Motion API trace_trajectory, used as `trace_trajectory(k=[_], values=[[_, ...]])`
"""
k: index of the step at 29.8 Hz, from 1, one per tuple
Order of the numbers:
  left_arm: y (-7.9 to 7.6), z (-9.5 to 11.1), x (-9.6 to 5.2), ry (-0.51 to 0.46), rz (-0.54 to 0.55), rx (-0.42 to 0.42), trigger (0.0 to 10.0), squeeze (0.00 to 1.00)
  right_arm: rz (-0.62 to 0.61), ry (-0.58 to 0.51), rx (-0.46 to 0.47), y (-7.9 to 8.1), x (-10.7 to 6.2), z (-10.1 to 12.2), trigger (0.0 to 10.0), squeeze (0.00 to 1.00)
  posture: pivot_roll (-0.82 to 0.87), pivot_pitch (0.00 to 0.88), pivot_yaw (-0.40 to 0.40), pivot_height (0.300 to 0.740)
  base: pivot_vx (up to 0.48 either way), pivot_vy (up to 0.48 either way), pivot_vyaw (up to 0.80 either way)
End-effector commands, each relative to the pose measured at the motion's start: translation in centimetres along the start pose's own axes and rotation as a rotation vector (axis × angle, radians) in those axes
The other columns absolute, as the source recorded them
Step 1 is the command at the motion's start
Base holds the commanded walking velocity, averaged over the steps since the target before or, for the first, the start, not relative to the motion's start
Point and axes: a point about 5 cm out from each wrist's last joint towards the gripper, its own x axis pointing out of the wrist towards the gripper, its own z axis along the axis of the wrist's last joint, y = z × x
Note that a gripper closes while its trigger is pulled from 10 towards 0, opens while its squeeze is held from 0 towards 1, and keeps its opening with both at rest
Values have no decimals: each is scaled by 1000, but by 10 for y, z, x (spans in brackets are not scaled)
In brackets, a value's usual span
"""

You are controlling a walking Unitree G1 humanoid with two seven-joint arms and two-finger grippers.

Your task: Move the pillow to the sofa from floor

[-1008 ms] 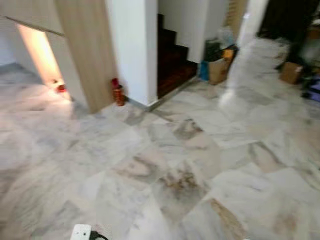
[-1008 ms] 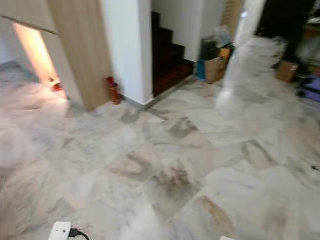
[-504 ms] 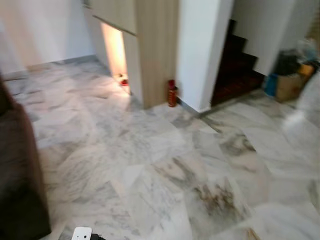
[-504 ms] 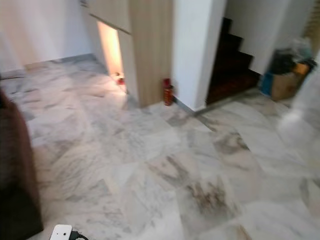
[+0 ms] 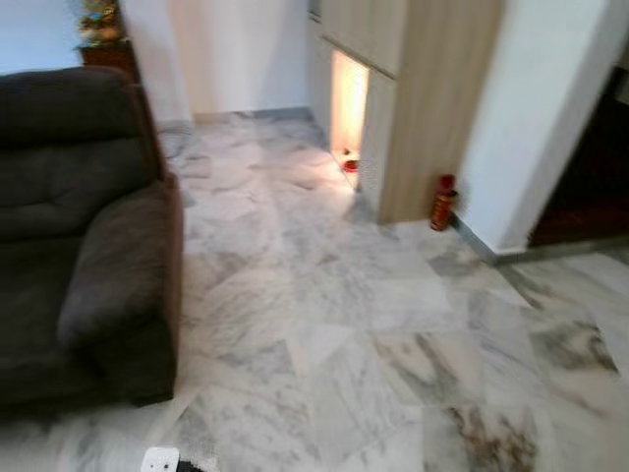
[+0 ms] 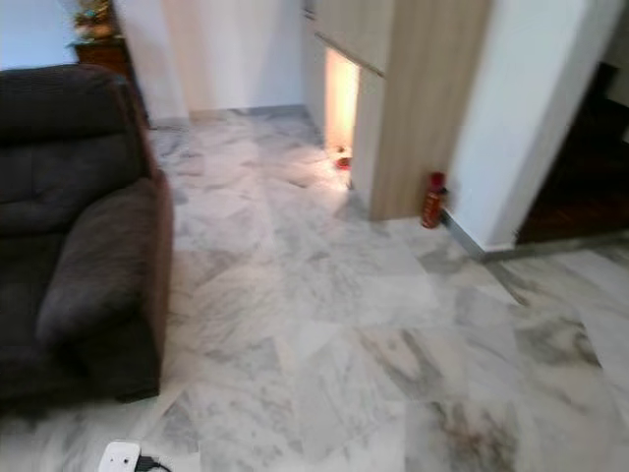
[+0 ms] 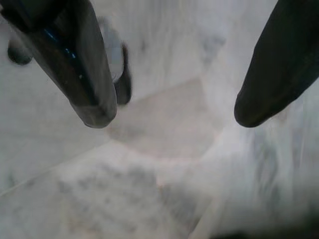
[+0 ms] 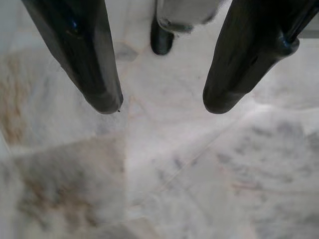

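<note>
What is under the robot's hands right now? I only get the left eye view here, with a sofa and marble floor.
Observer: The left gripper hangs over bare marble floor, fingers apart, holding nothing.
Operator: And the other hand?
Observer: The right gripper is also open above the floor, empty.
Operator: Is there anything else beneath it?
Observer: A dark rounded shape, possibly the robot's foot, shows past its fingers; too blurred to be sure.

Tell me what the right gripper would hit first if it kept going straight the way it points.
Probably the white marble floor: the right gripper hangs open and empty, pointing down at bare tile; how far is unclear.
</note>
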Motion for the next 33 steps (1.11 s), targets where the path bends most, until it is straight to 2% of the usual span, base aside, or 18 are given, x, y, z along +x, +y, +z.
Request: trace_trajectory(k=[1,3,9,33], values=[[3,-16,-3,82,8,-94,10000,0,81,61,43,19,4,2,10000,0,125,34,-33,740,0,0,800],[4,-15,-3,79,12,-101,10000,0,72,54,83,22,5,4,10000,0,125,36,-30,740,0,0,0],[3,-18,-4,94,15,-112,10000,0,74,54,95,24,5,4,10000,0,125,38,-26,740,0,0,0],[5,-19,-4,99,10,-109,10000,0,93,59,101,27,5,5,10000,0,136,43,-15,740,0,477,0]])
